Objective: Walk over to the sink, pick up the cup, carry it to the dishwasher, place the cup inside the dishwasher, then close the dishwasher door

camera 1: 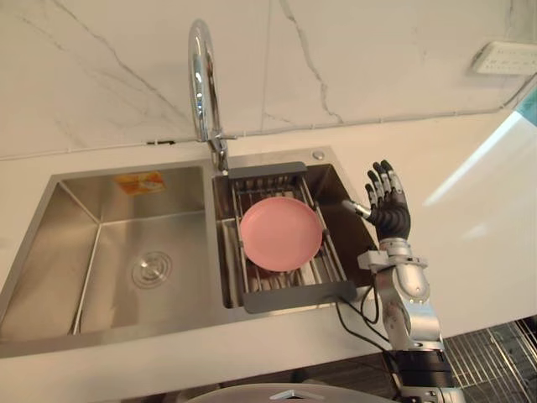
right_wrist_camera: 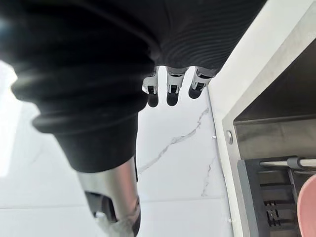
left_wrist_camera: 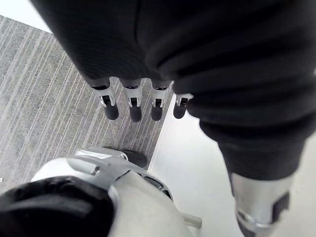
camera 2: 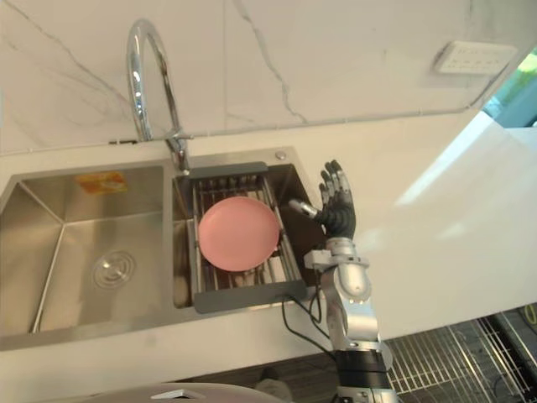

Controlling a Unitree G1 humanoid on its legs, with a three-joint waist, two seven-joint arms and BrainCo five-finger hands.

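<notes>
A round pink dish (camera 1: 280, 233) lies flat on a dark drying rack (camera 1: 298, 296) set in the sink's right basin; from above I can tell that it is a plate, not a cup. My right hand (camera 1: 390, 214) is raised just right of the rack, over the sink's rim. It is open, with fingers straight and thumb pointing toward the dish, touching nothing. In the right wrist view its fingertips (right_wrist_camera: 172, 94) point at the marble wall, with the dish's edge (right_wrist_camera: 308, 207) to the side. My left hand (left_wrist_camera: 134, 106) hangs open over grey floor, holding nothing.
A tall chrome tap (camera 1: 201, 84) arches over the divider between the basins. The left basin (camera 1: 92, 252) holds only its drain. White countertop (camera 1: 470, 243) stretches right of the sink. A wire dishwasher rack (camera 2: 453, 361) shows at the lower right. A wall socket (camera 1: 503, 57) sits upper right.
</notes>
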